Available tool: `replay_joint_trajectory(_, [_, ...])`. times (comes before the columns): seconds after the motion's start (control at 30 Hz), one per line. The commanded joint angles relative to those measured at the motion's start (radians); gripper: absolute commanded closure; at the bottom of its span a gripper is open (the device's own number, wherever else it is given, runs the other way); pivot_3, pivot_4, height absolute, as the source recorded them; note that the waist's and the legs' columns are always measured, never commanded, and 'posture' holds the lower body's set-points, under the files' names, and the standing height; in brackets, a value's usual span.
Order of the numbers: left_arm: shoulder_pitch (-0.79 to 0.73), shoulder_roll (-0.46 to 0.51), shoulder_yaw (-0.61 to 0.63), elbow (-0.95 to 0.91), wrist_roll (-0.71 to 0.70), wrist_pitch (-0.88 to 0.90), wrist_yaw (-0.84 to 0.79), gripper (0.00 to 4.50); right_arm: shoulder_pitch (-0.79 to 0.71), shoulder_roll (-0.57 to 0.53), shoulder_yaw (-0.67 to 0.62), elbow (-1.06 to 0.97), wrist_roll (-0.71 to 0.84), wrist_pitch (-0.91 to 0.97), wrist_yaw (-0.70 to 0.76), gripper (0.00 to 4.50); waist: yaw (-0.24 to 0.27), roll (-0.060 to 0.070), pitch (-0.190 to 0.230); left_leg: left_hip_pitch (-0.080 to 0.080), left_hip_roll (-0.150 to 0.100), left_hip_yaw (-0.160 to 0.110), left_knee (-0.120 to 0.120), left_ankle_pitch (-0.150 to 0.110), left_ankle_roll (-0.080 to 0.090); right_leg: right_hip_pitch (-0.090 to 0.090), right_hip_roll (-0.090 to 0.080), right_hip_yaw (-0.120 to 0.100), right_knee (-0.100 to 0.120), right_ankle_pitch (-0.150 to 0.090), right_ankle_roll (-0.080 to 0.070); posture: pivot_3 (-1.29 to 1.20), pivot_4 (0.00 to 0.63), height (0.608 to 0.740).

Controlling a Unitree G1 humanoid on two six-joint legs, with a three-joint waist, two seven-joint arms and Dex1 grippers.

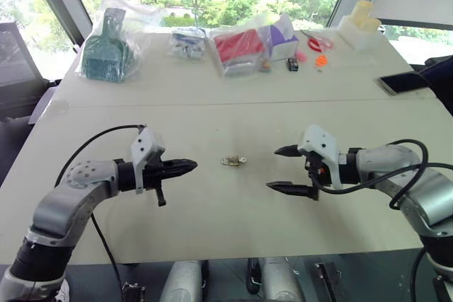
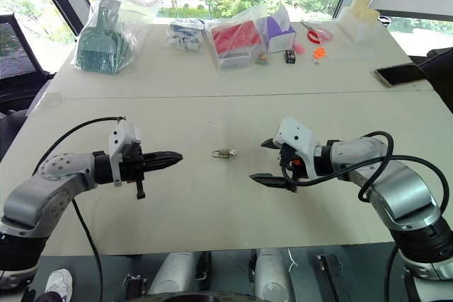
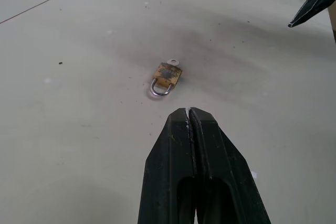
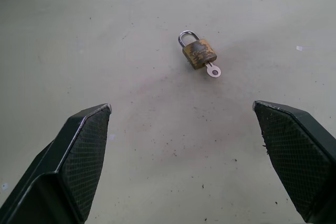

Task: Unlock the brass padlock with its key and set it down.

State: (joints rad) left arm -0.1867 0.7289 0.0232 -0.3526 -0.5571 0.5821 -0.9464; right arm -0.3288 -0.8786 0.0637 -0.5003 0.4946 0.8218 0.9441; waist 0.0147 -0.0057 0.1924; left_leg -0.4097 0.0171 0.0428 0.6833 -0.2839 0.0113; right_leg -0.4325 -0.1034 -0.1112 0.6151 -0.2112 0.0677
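Padlock [image 4: 199,53] lies flat mid-table [image 1: 212,231], key [image 4: 213,70] sticking out of its base, bare surface all round. Left gripper [image 1: 190,166] and right gripper [image 1: 279,169] flank it, both apart from it, open lanes in from either side. Clutter sits along the far edge: bags [image 1: 110,40], red pack [image 1: 237,47], well apart.

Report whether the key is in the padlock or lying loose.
In. The key sticks out of the base of the brass padlock, opposite its shackle; only the key's round head shows. The padlock lies flat on the table.
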Motion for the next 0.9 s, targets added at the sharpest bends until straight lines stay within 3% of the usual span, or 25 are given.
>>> replay_joint_trajectory(0.03, [-0.024, -0.004, 0.012, -0.013, 0.006, -0.007, 0.019, 4.50, -0.021, -0.011, -0.020, -0.025, 0.004, -0.015, -0.003, 0.01, 0.000, 0.000, 0.000, 0.000, 0.000, 0.000, 0.000, 0.000, 0.000, 0.000, 0.000, 0.000, 0.000, 0.000, 0.000, 0.00, 0.150, 0.740])
replay_joint_trajectory(0.57, [-0.038, 0.008, 0.018, -0.042, -0.010, 0.031, 0.039, 4.50, -0.055, 0.006, 0.019, 0.017, -0.026, -0.066, 0.001, 0.01, 0.000, 0.000, 0.000, 0.000, 0.000, 0.000, 0.000, 0.000, 0.000, 0.000, 0.000, 0.000, 0.001, 0.000, 0.000, 0.00, 0.150, 0.740])
replay_joint_trajectory(0.9, [-0.047, 0.009, 0.016, -0.042, -0.004, 0.037, 0.044, 4.50, -0.183, 0.102, 0.160, 0.186, -0.118, -0.160, 0.040, 0.01, -0.002, 0.000, 0.000, 0.001, 0.000, 0.001, 0.000, 0.000, 0.000, 0.000, 0.000, 0.000, 0.002, 0.000, 0.000, 0.00, 0.150, 0.740])
